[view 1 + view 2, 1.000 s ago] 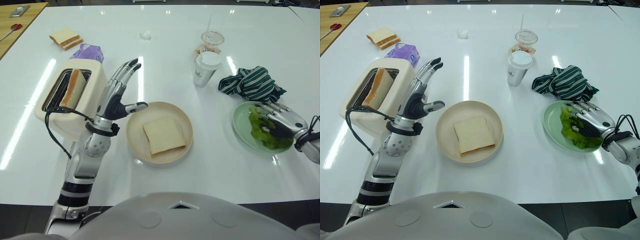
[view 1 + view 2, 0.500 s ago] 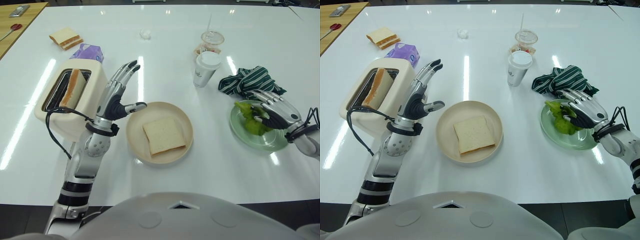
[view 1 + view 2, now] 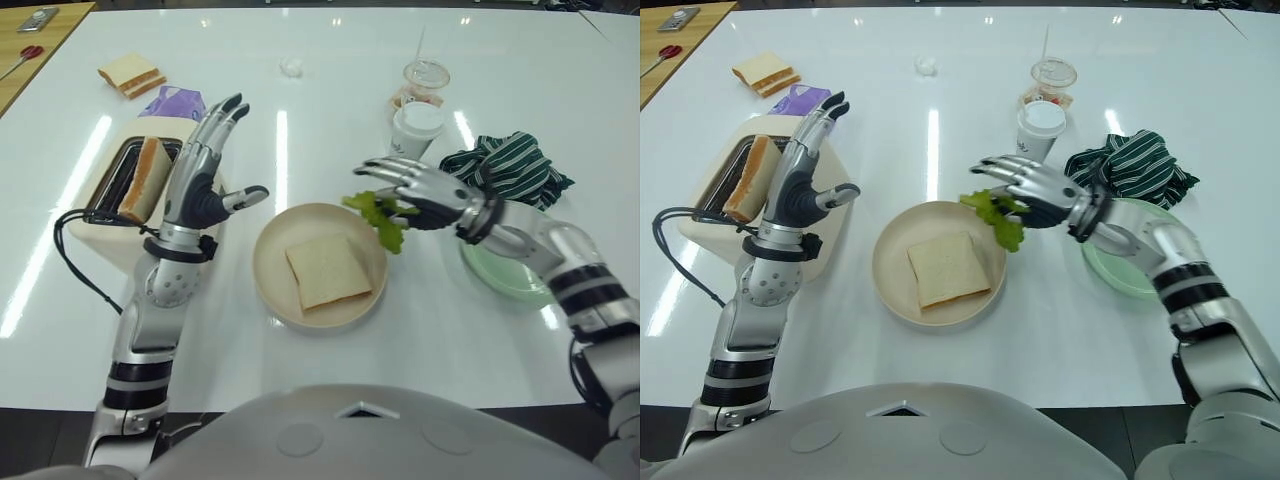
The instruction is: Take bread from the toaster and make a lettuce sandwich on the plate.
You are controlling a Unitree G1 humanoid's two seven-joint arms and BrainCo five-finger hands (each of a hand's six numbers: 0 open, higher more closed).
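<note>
The surface point(image 3: 330, 60) is glossy white, streaked with bright glare. The toaster point(image 3: 100, 238) is cream, and the bread point(image 3: 143, 178) in its slot shows a golden-brown crust. The beige plate point(image 3: 275, 295) has a pale, off-white slice point(image 3: 325, 272) on it. The lettuce point(image 3: 380, 218) is a fresh, bright green; the mint-green plate point(image 3: 510, 280) is paler. The cloth point(image 3: 510, 165) is striped dark green and white. The packet point(image 3: 170, 102) is lilac. The left hand point(image 3: 200, 175) and right hand point(image 3: 420, 192) are silver-grey, with the left hand's fingers point(image 3: 232, 103) tipped black.
</note>
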